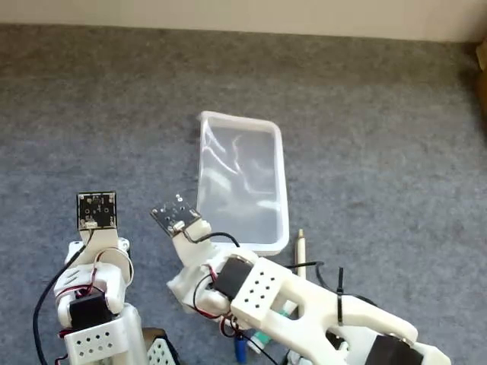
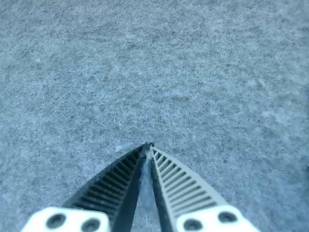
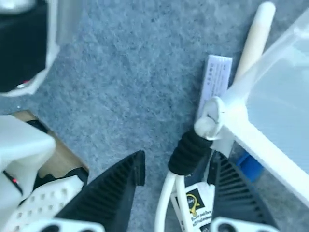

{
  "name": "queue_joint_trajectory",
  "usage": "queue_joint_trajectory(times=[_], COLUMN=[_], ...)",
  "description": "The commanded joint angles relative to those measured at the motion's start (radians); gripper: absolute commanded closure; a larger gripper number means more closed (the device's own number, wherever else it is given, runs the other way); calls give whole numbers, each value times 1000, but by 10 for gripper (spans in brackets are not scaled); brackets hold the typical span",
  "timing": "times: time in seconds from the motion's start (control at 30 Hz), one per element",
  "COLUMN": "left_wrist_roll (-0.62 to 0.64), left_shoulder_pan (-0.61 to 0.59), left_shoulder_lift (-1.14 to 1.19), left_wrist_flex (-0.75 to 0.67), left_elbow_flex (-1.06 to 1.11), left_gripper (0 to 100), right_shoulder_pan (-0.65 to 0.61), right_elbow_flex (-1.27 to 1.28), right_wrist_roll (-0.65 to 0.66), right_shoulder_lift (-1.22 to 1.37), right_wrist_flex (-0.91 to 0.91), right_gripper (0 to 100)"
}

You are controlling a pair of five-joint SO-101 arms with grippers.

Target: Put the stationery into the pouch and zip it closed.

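Note:
The clear plastic pouch (image 1: 242,182) lies flat on the grey carpet in the middle. In the right wrist view its white zipper end (image 3: 210,122) carries a white cord with a black bead (image 3: 189,150). My right gripper (image 3: 178,157) is open, with that cord between its two dark fingers (image 3: 116,186). A cream pen (image 3: 253,34) and a small white labelled piece (image 3: 215,77) lie beside the pouch (image 3: 275,101); the pen (image 1: 300,251) sits by its near right corner. My left gripper (image 2: 147,145) is shut, empty, tips just above bare carpet.
The right arm (image 1: 262,293) lies across the near side, covering a blue item (image 1: 240,350) and a teal one (image 1: 262,336). The left arm (image 1: 95,285) stands at the near left. Another blue thing (image 3: 248,165) shows under the pouch corner.

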Motion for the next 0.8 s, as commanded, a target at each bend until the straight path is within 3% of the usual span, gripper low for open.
queue_joint_trajectory(times=[0.0,0.2,0.77], left_wrist_roll=[-8,-8,-8], left_shoulder_pan=[-12,-12,-12], left_shoulder_lift=[1,1,1], left_wrist_flex=[-18,-18,-18], left_elbow_flex=[21,21,21], left_gripper=[989,989,989], right_shoulder_pan=[35,33,31], right_elbow_flex=[-13,-96,-113], right_wrist_roll=[-8,-8,-2], right_shoulder_lift=[65,194,203], right_wrist_flex=[-25,-19,-27], right_gripper=[789,789,790])
